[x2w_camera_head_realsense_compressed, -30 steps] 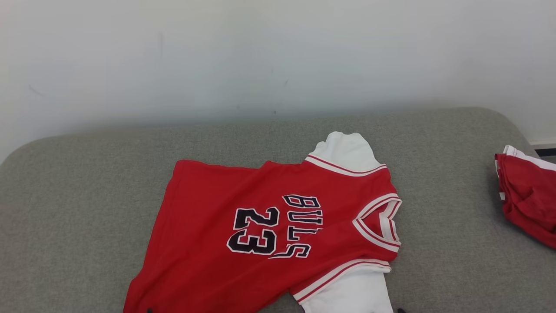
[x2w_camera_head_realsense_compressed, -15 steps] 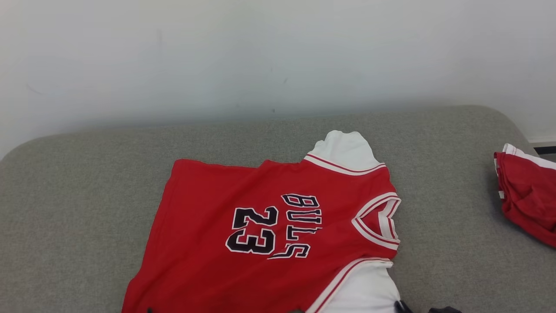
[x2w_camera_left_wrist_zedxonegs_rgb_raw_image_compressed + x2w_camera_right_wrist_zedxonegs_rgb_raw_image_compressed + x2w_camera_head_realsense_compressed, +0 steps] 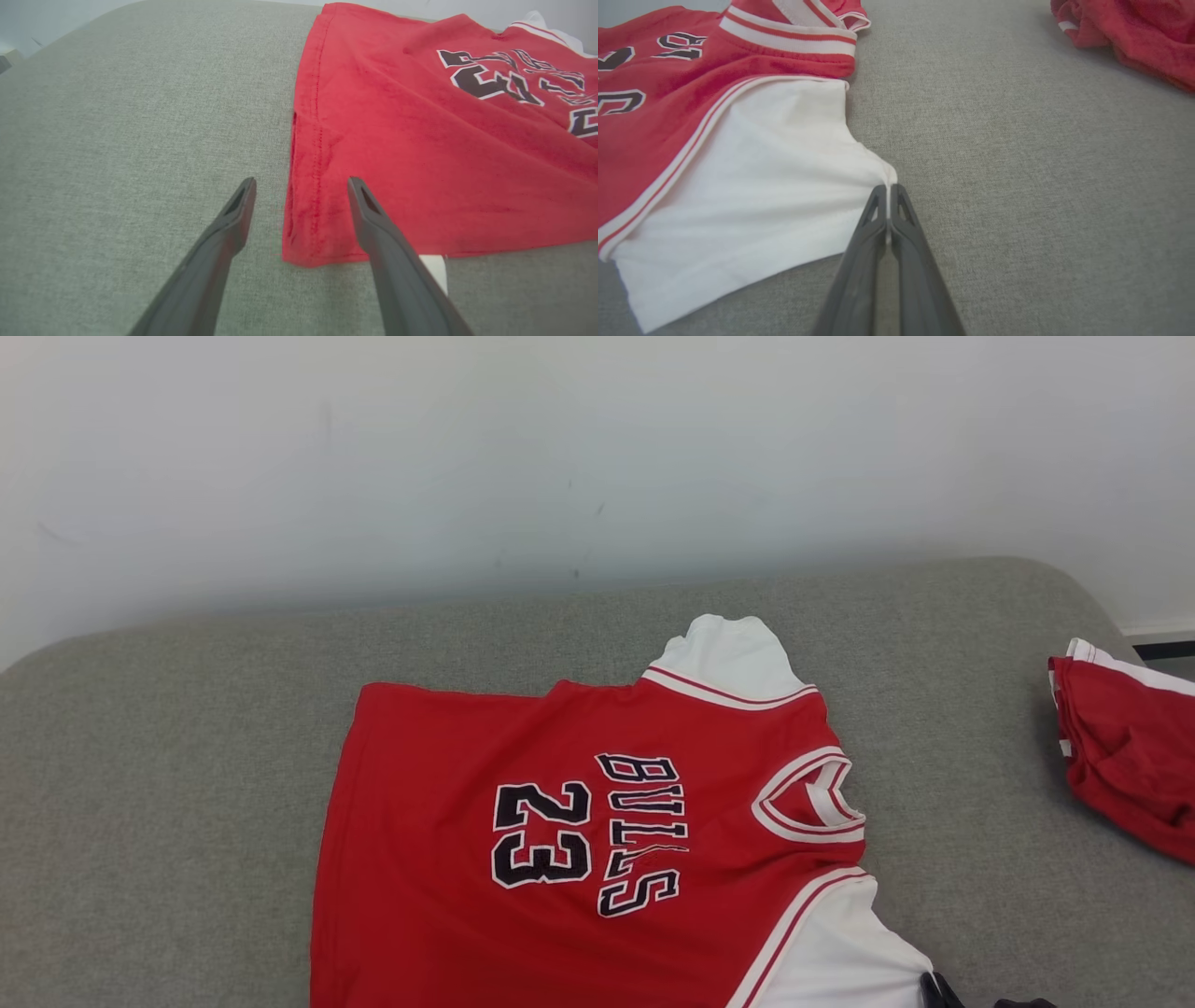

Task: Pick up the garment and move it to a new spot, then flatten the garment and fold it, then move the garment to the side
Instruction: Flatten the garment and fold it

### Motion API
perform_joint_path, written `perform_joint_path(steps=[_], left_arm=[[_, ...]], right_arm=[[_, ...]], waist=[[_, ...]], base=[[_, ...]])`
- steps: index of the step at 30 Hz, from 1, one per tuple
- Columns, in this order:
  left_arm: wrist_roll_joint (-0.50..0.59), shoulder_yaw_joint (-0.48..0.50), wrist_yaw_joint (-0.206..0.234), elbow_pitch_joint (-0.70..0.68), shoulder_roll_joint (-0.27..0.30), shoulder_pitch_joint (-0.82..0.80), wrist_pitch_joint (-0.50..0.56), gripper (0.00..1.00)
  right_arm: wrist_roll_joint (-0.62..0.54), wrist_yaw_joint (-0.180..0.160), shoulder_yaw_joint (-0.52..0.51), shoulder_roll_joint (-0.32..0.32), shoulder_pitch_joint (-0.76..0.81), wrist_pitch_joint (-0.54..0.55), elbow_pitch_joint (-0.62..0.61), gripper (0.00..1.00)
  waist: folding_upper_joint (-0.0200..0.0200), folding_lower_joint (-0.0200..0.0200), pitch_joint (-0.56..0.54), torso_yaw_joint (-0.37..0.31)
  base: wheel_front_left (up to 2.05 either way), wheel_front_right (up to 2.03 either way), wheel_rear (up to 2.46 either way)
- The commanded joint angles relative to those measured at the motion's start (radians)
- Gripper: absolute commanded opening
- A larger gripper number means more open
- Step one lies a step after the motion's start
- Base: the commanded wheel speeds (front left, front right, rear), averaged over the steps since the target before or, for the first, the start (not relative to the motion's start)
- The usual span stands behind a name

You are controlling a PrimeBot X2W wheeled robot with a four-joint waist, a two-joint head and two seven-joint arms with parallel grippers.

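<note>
Left gripper (image 3: 302, 182) has its fingers spread apart over the jersey's (image 3: 579, 840) hem corner. One finger is above red cloth, the other above the bare grey cushion (image 3: 168, 756) just off the jersey's left edge, and it's gripping nothing. The jersey is the red Bulls 23 one. It lies number-up and mostly flat on the cushion, collar pointing right. At the jersey's near right corner, the right gripper (image 3: 888, 189) is pinched together on the very edge of the white sleeve (image 3: 752, 186).

What I'd worry about:
- **Thin bite:** that pinch takes in only a sliver of cloth, so a firm tug could slip it free.
- **One-sided hold:** with only one side held, pulling could drag the whole jersey askew or bunch it up instead of smoothing it.
- **Hem grab:** the left fingers could catch just the top layer, or shove a wrinkle into the hem.

Around it, a second red garment (image 3: 1120, 756) sits crumpled well off to the jersey's right, so sliding the jersey that way risks running into it. Left of the jersey it's just cushion, and a white wall (image 3: 560, 448) rises beyond the jersey's far edge.
</note>
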Motion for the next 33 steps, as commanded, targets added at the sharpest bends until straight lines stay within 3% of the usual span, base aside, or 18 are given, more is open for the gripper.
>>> perform_joint_path(steps=[1,18,19,20,21,22,33], left_arm=[[-0.009,-0.009,-0.005,0.012,-0.001,0.018,-0.003,1.00],[-0.102,-0.046,-0.013,0.128,0.000,-0.022,-0.003,1.00],[-0.104,-0.048,-0.014,0.138,-0.001,-0.024,-0.003,0.92],[-0.106,-0.053,-0.018,0.147,-0.001,-0.027,-0.003,0.75],[-0.111,-0.054,-0.017,0.154,-0.001,-0.029,-0.003,0.47],[-0.117,-0.053,-0.018,0.160,-0.001,-0.030,-0.003,0.00],[-0.164,-0.018,-0.055,0.097,0.000,-0.059,-0.003,0.00]], right_arm=[[-0.005,-0.003,-0.009,0.000,0.004,0.000,-0.007,0.00],[-0.016,-0.003,-0.019,0.000,-0.019,0.000,-0.037,0.00],[-0.015,-0.003,-0.018,-0.001,-0.020,0.000,-0.039,0.00],[-0.013,-0.003,-0.017,-0.002,-0.021,0.000,-0.042,0.00],[-0.012,-0.003,-0.016,-0.003,-0.022,0.000,-0.044,0.00],[-0.010,-0.003,-0.016,-0.004,-0.024,0.000,-0.048,0.00],[0.028,-0.003,-0.006,0.001,-0.052,0.000,-0.119,0.00]], waist=[[-0.0001,0.0000,0.000,0.000],[-0.0001,0.0000,0.013,-0.012],[-0.0001,0.0000,0.014,-0.014],[-0.0001,0.0000,0.015,-0.016],[-0.0001,0.0000,0.015,-0.017],[-0.0001,0.0000,0.016,-0.019],[-0.0001,0.0000,-0.003,-0.016]], base=[[0.00,0.00,0.00],[0.00,0.00,0.00],[0.00,0.00,0.00],[0.00,0.00,0.00],[0.00,0.00,0.00],[0.00,0.00,0.00],[0.00,0.00,0.00]])
